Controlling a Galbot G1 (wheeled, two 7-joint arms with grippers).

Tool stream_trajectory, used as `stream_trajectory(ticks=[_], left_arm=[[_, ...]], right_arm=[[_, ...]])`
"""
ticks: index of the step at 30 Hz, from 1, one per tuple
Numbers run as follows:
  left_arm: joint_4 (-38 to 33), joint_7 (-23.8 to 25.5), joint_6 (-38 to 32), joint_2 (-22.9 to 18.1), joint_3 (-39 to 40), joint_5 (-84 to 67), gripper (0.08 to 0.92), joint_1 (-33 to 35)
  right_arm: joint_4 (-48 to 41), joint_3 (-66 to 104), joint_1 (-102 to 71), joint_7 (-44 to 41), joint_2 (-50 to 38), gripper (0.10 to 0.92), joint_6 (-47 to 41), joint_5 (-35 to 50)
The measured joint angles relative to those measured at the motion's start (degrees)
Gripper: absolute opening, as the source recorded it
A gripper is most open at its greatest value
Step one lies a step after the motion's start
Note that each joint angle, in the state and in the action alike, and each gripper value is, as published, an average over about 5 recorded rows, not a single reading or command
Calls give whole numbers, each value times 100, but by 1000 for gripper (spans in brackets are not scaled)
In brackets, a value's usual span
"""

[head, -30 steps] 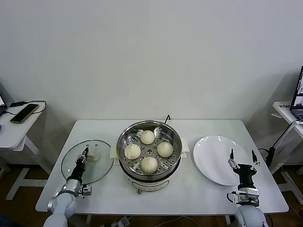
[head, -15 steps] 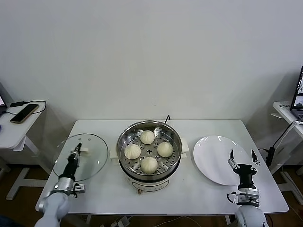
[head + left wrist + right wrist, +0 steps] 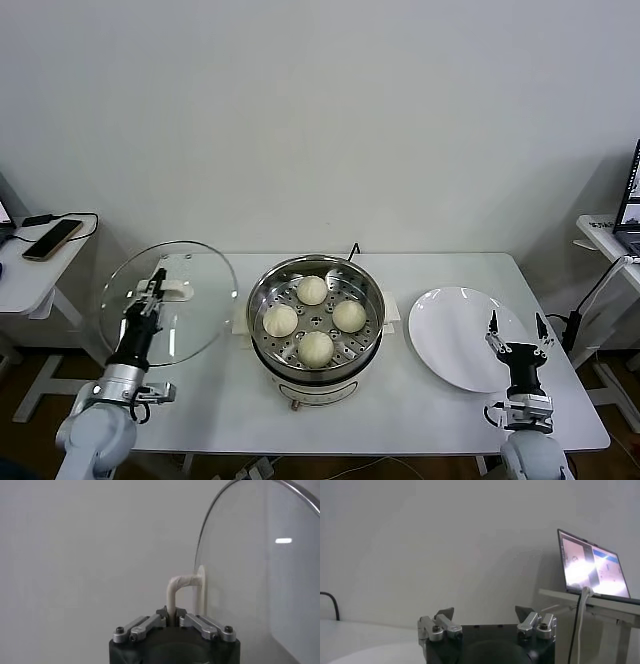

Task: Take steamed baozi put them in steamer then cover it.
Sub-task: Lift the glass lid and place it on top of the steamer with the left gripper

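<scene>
Now we have the lid up off the table, held tilted in the air at 9 o'clock of the steamer, its near edge close to the pot's left rim but apart from it. The left gripper is clamped on the lid's cream handle; the wrist view shows the jaws pinched on one leg of the handle loop, with the glass standing almost on edge. All four baozi sit on the perforated tray at 12, 3, 6 and 9 o'clock, so in our judgement loading is done and covering is the step in hand.

To do it well we carry the lid toward 3 o'clock until its centre is over the pot's centre, level it so the glass faces down, then lower straight. We see the lid as about the pot's width, so centring matters: an off-centre drop would hang one edge on the rim. The pinch is narrow and the lid looks heavy for it, so we move slowly and avoid swinging. We release only once the metal rim seats all round.

The right gripper waits with fingers spread wide, holding nothing, over the right edge of the white plate at 3 o'clock of the steamer.
</scene>
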Motion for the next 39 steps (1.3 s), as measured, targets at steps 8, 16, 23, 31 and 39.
stream_trajectory(ticks=[8, 16, 23, 31, 39], left_arm=[[-1148, 694, 638, 76, 959, 66, 199, 77], [-1457, 1435, 1416, -114, 2219, 513, 199, -362], [-1231, 1955, 2010, -488, 3052, 973, 199, -821], [-717, 2341, 2490, -954, 3490, 1472, 199, -1207], [-360, 2458, 2741, -1297, 3730, 1754, 199, -1371]], right_arm=[[-68, 22, -10, -39, 34, 823, 0, -27], [-166, 17, 52, -56, 92, 823, -5, -70], [-259, -33, 129, -61, 151, 823, -10, -114], [-361, -59, 214, -65, 185, 823, -22, -152], [-448, -26, 250, -83, 193, 823, -17, -162]])
